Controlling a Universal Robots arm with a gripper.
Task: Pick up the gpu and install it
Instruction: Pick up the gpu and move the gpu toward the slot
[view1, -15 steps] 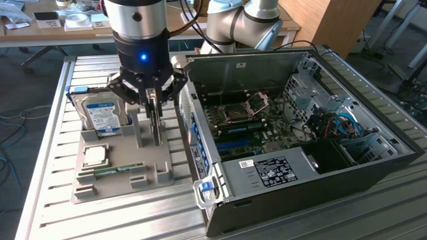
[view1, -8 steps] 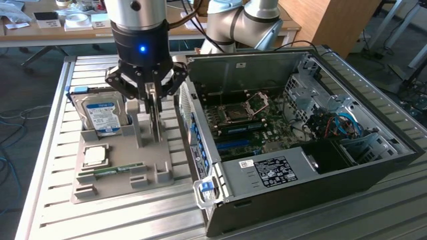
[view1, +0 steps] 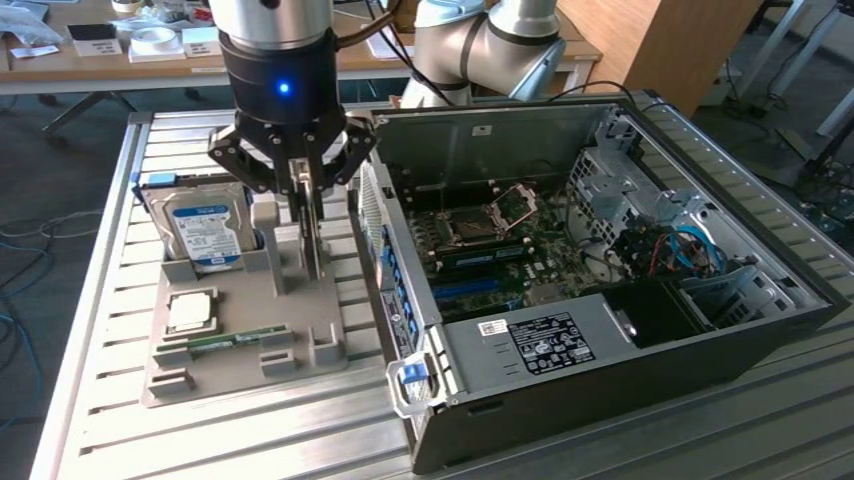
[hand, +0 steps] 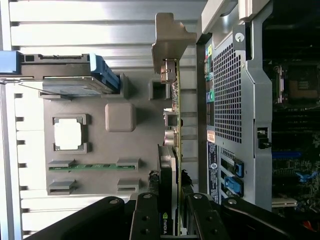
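On the slatted metal table (view1: 107, 330), exterior view: fingers (view1: 271, 172) pinch the gpu (view1: 310, 245), upright on edge at the grey holder (view1: 240, 375), beside the open computer case (view1: 747, 330); wooden desk (view1: 80, 64) behind. Wrist view: fingers (hand: 149, 216) clamp the gpu (hand: 174, 132) edge-on.

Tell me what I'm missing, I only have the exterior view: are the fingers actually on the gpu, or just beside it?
Observer: In the wrist view the fingers sit one on each face of the gpu and look pressed against it.
Operator: Which way does the fan side face?
Observer: Its black shroud faces the pockets of the grey holder; the bare board side faces the computer case.
Operator: Anything crowding the card's far end?
Observer: No. Its metal bracket stands free there, beside the case's rear grille.
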